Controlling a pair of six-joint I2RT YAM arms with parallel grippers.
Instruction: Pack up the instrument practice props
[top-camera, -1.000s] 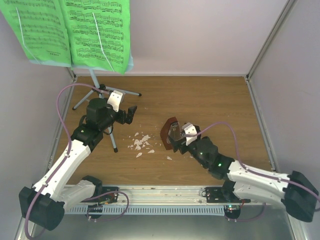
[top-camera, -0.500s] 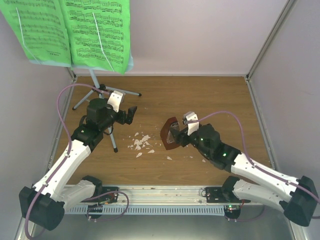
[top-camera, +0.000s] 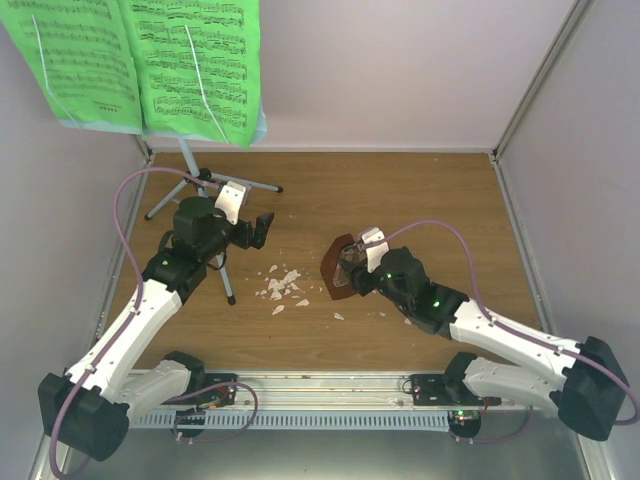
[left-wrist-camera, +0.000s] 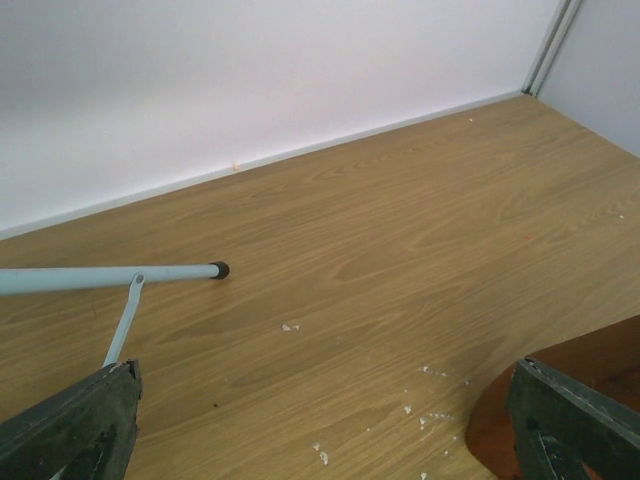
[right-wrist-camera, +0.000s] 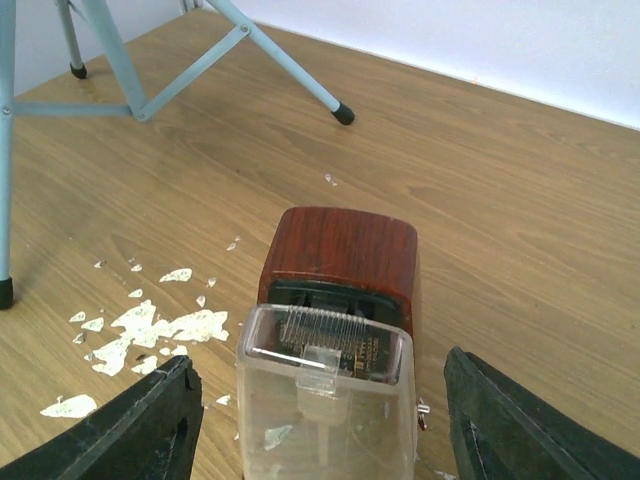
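The pale blue music stand stands at the far left on tripod legs, holding two bright green sheets of music. The reddish-brown metronome lies mid-table with its clear cover towards my right gripper. In the right wrist view, the open right gripper has one finger on each side of the metronome, neither touching it. My left gripper is open and empty beside the tripod. In the left wrist view, the left gripper hovers over bare wood; a tripod leg and the metronome's edge show.
Scattered white crumbs lie between the tripod's near leg and the metronome; they also show in the right wrist view. White walls close in the back and both sides. Tripod legs stand beyond the metronome.
My right arm has raised its elbow and pushed its wrist forward, so the open fingers now sit further along the metronome. The left arm and the metronome have not moved.
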